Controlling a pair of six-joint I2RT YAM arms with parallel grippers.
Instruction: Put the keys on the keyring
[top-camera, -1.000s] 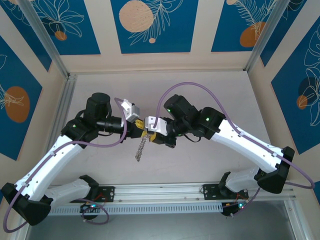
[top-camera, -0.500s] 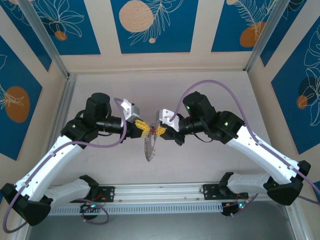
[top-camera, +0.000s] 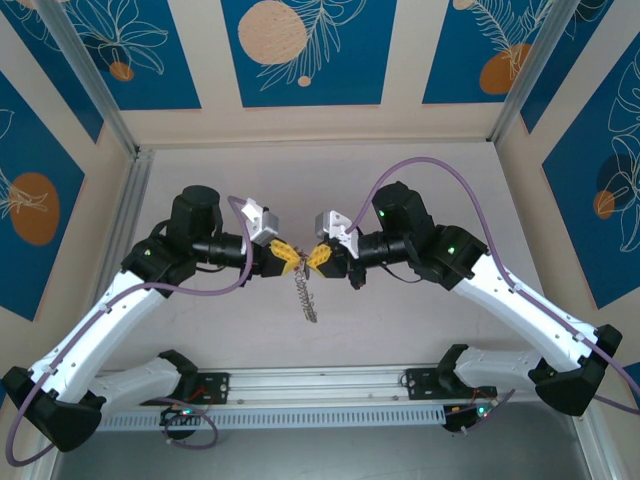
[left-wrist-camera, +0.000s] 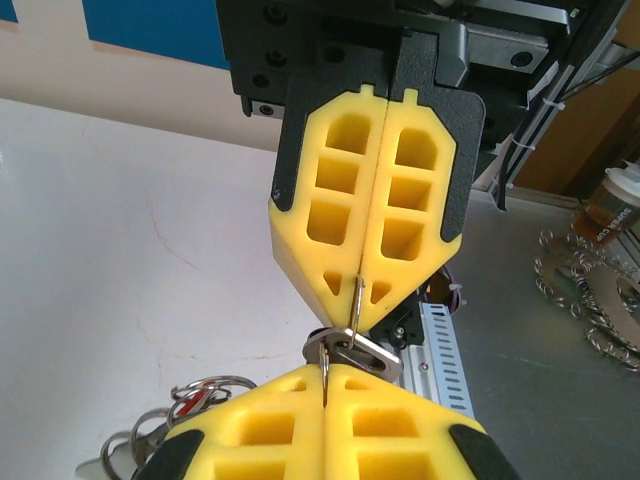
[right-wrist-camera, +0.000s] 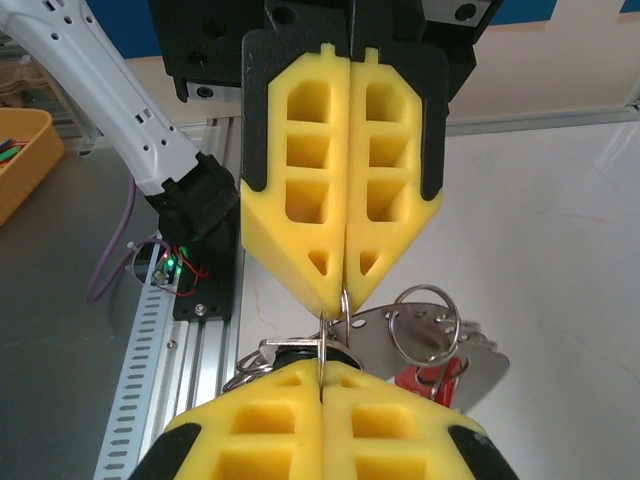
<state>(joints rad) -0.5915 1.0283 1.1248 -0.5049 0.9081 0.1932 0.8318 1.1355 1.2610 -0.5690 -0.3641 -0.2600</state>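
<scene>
Claws are both pinched fully closed, tip to tip at frame centre in the top view: left claw (top-camera: 288, 258), right claw (top-camera: 318, 257), held clear above the bench (top-camera: 250, 170). The keyring (top-camera: 306, 297) hangs just below the meeting point. It is turned edge-on, so from above it reads as a thin jagged strip and the loop shape can't be made out.

Left wrist view: a thin wire runs into the closed seam of the right claw's yellow fingertips (left-wrist-camera: 385, 290) and down into the left claw's seam at bottom centre. A flat metal piece (left-wrist-camera: 362, 350) sits between the tips, half hidden by the foam. Can't tell if it's a key. Small split rings (left-wrist-camera: 195, 395) at lower left are partly covered by the left claw's finger.

Right wrist view: same wire in both seams, plus a short crossbar-shaped bit of metal right at the right claw's tips. A split ring (right-wrist-camera: 425, 320), a red tag (right-wrist-camera: 432, 382) and flat silver plates (right-wrist-camera: 485, 365) bunch up at lower right, overlapping. The tag is mostly hidden.

Keys: can't separate them from the rest of the bunch in any view.

Right edge of the left wrist view: loose chains (left-wrist-camera: 585, 300) off the bench, cropped and blurred.
</scene>
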